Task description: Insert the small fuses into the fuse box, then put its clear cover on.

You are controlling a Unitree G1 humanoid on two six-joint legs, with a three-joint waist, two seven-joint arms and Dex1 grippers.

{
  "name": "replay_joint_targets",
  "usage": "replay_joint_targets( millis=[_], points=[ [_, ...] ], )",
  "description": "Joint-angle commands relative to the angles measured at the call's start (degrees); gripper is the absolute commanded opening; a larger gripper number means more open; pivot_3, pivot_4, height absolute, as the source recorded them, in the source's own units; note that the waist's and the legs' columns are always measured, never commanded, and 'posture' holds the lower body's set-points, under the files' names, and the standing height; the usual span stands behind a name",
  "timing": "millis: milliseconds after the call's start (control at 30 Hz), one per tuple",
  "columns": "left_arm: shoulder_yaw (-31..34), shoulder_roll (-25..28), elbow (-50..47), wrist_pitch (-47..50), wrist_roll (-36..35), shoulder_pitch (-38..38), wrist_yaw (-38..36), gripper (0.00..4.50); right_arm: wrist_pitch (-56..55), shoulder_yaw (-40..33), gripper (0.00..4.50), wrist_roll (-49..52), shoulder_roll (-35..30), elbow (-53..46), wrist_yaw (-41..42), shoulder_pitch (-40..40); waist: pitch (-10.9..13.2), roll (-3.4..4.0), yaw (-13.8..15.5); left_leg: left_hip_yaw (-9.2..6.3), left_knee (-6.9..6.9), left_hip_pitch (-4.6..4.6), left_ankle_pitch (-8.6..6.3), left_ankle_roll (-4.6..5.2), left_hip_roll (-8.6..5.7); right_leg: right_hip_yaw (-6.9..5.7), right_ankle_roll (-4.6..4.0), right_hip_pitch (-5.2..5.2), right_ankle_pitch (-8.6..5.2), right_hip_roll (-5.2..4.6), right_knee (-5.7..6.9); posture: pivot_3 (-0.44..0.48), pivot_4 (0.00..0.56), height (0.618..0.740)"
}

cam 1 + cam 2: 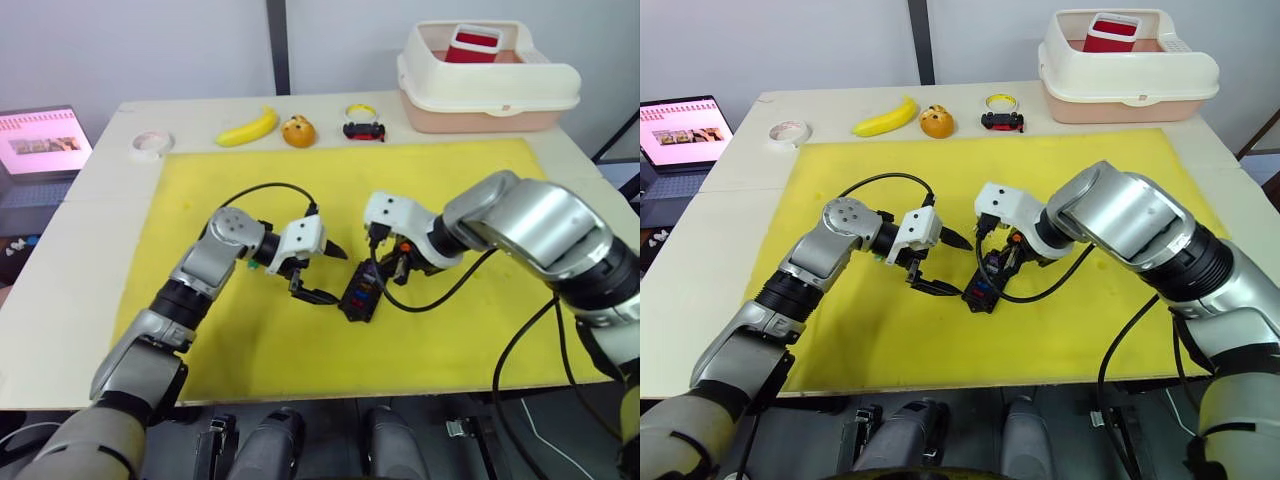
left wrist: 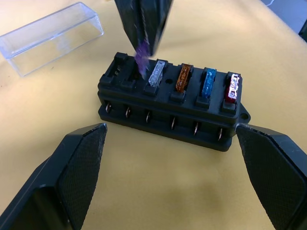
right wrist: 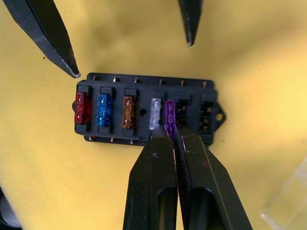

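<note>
Pinched in the right gripper (image 3: 172, 136), the purple fuse (image 3: 169, 115) is best pressed straight into the fuse box (image 3: 144, 112); the left gripper (image 2: 172, 158) is spread wide.

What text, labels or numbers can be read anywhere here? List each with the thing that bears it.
No text is readable.
Laptop screen: lines of text and small pictures, too small to read.
Fuses in the fuse box: the red fuse, blue fuse, brown fuse and grey fuse show no legible numbers.
Purple fuse, held in the right gripper: no marking legible.
Clear cover: unmarked.
</note>
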Motion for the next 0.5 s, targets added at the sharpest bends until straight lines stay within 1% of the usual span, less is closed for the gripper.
replay_joint_targets(
  millis=[33, 500],
  points=[
    [1.04, -0.05, -1.87, -0.36, -0.38, -0.11, -0.15, 4.48, -1.59, -0.85, 0.00, -0.50, -0.84, -0.60, -0.64, -0.33, 0.00, 0.00, -0.02, 0.00, 0.00, 0.00, 0.00, 0.00, 0.00, 0.00, 0.00, 0.00, 0.00, 0.00, 0.00, 0.000, 0.150, 0.740],
    [0.97, -0.07, -3.09, 0.84, -0.69, 0.03, -0.75, 4.48, -1.74, -1.83, 0.00, 0.07, -1.01, -0.27, -0.57, -1.58, 0.00, 0.00, 0.00, 0.00, 0.00, 0.00, 0.00, 0.00, 0.00, 0.00, 0.00, 0.00, 0.00, 0.00, 0.00, 0.000, 0.150, 0.740]
  ],
)
